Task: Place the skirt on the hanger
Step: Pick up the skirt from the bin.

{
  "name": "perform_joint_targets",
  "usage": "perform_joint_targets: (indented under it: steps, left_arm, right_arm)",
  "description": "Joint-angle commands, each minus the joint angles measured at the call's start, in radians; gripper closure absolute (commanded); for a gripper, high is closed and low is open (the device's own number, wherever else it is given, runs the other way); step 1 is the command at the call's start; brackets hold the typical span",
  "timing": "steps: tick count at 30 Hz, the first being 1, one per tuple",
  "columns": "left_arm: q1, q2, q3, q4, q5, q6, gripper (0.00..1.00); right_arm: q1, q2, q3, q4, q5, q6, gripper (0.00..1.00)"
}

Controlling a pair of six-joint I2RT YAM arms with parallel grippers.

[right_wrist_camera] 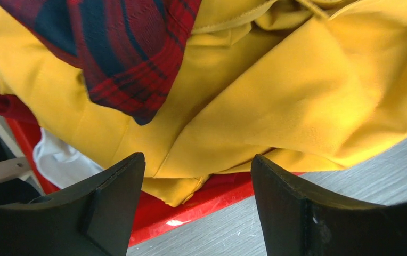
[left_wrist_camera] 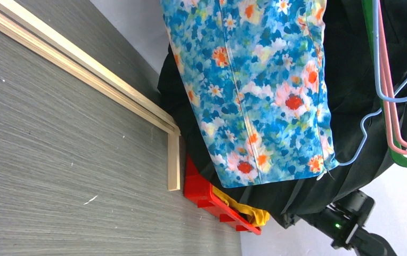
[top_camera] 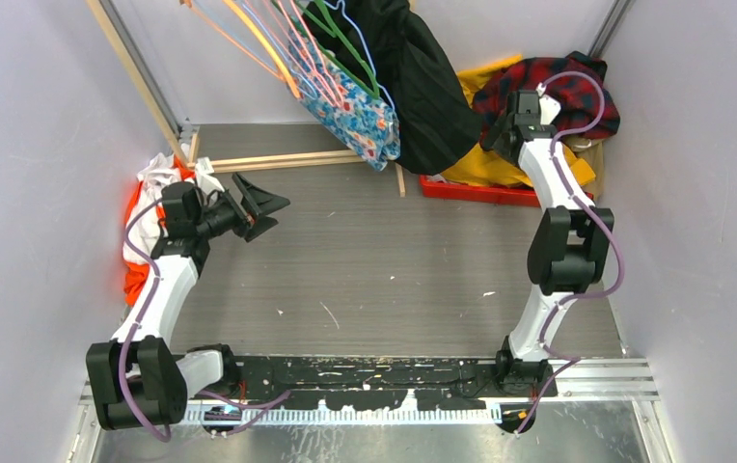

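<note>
The left fingers [top_camera: 266, 202] stand wide open above the surface [top_camera: 394, 270] and hold nothing, the right fingers [right_wrist_camera: 113, 208] are apart and empty just over the red bin [right_wrist_camera: 190, 208], which holds a yellow garment [right_wrist_camera: 297, 96] under a plaid shirt [right_wrist_camera: 127, 53], and the skirt [top_camera: 365, 111] hangs among the hangers [top_camera: 278, 48] at the back.

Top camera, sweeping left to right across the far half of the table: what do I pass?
In order: white and orange clothes pile → left gripper → skirt → black coat → red plaid garment.
</note>
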State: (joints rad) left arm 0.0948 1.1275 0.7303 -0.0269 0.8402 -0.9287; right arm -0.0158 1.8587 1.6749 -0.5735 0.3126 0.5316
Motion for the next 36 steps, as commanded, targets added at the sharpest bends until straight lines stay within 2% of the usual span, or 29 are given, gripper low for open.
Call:
perform_joint_targets:
  steps: [1,6,11,13,14,15,16,18,19,23,31,36]
  left_arm:
    - [-0.012,-0.014,0.005,0.049,-0.016,0.024,0.01]
    - [-0.030,-0.013,0.010,0.027,-0.033,0.035,0.01]
    - [-0.048,-0.035,0.021,-0.005,-0.055,0.043,0.01]
    - [-0.054,-0.040,0.031,-0.022,-0.064,0.051,0.01]
    - [-0.058,-0.041,0.039,-0.033,-0.067,0.055,0.01]
    - [-0.060,-0.041,0.048,-0.048,-0.069,0.063,0.01]
    - [-0.062,-0.041,0.058,-0.063,-0.072,0.070,0.01]
    - [-0.063,-0.042,0.070,-0.086,-0.077,0.082,0.01]
    - [-0.062,-0.042,0.077,-0.095,-0.078,0.084,0.01]
    - [-0.064,-0.043,0.098,-0.129,-0.085,0.103,0.01]
    - [-0.075,-0.027,0.116,-0.144,-0.101,0.113,0.03]
    - [-0.095,-0.025,0.113,-0.145,-0.113,0.113,0.04]
  right_arm:
    - [0.000,0.028,-0.002,0.078,-0.042,0.010,0.22]
    - [0.000,0.130,0.038,0.098,-0.111,0.009,0.22]
    - [0.009,0.274,0.181,0.002,-0.162,-0.009,0.16]
    - [0.009,0.312,0.205,-0.007,-0.186,-0.007,0.18]
    - [0.008,0.318,0.206,0.007,-0.194,-0.004,0.22]
    - [0.008,0.328,0.217,0.010,-0.198,-0.004,0.31]
    - [0.007,0.338,0.237,0.005,-0.198,-0.005,0.47]
    - [-0.003,0.355,0.288,-0.008,-0.186,0.000,0.87]
    - [-0.010,0.358,0.310,-0.009,-0.177,0.009,0.96]
    - [-0.070,0.313,0.289,0.034,-0.153,0.071,0.99]
    - [-0.199,0.100,0.078,0.184,0.083,0.131,0.99]
    - [-0.249,0.107,0.093,0.173,0.164,0.135,0.99]
